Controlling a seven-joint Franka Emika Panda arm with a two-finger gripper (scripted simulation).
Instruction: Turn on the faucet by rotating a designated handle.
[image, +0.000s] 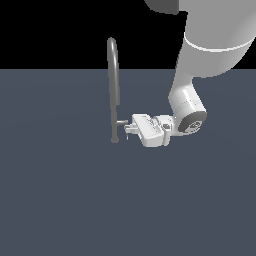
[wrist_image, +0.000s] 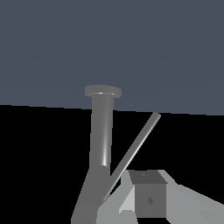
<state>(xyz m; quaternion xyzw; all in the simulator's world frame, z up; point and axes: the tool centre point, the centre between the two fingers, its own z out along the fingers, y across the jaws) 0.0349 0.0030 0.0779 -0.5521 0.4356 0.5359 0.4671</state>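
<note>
Exterior view: the handle (image: 121, 121), a stiff thin metal lever low on the faucet (image: 114, 90), juts toward the gripper (image: 129, 131). The bar's outer end gives best leverage. Fingertips touch it; jaw state cannot be told.

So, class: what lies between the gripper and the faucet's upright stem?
Only the handle, its stub bridging stem and gripper; the exterior view shows it.

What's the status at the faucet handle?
Pincer at the handle, on the exterior view's right of the faucet; contact and jaw state unclear. Faucet upright on its foot. Nothing in the way.
</note>
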